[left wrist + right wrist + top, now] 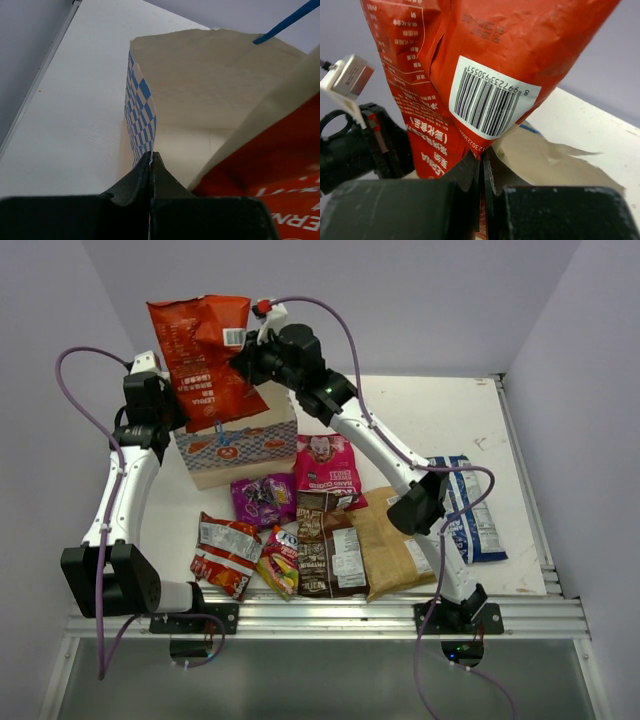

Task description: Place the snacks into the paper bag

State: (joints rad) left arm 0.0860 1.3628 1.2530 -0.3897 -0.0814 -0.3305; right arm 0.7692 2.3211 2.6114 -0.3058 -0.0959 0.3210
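Observation:
The tan paper bag (237,445) with a blue-white checkered band stands open at the table's back left. My left gripper (165,405) is shut on its left rim (142,120). My right gripper (245,362) is shut on a large red snack packet (205,355) and holds it upright over the bag's mouth, its lower end still outside. The packet fills the right wrist view (485,65), pinched at its edge by the right gripper (482,155). Pink (326,468), purple (262,498), brown (328,545), tan (392,540), silver-red (228,552), yellow-red (280,560) and blue-white (467,508) packets lie on the table.
Most of the packets lie in a cluster in front and to the right of the bag, between the two arms; the blue-white one lies apart, to the right of the right arm. The table's metal front rail (330,618) runs along the near edge. Purple cables loop off both arms.

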